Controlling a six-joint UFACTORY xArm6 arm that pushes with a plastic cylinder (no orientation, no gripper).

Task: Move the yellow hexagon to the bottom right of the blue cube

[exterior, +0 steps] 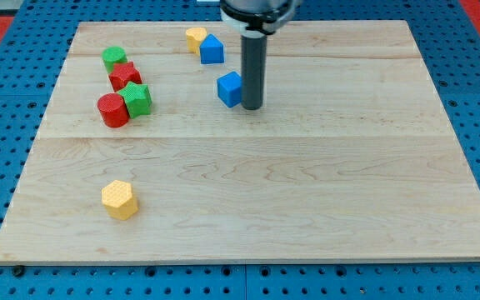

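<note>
Wooden desk [323,192] on blue pegboard. My tip [251,107] — no pincer, holding nothing — stands just right of blue cube [230,89]. Yellow hexagon [119,199] lies well apart, lower left. Risk: leaving carelessly could nudge the cube — shifting the target.

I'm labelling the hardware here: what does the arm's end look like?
A straight, smooth, dark grey cylindrical rod hangs from a wider light grey round mount with dark parts at the view's top. No cables or markings show. My tip is blunt and flat, just right of the blue cube.
</note>
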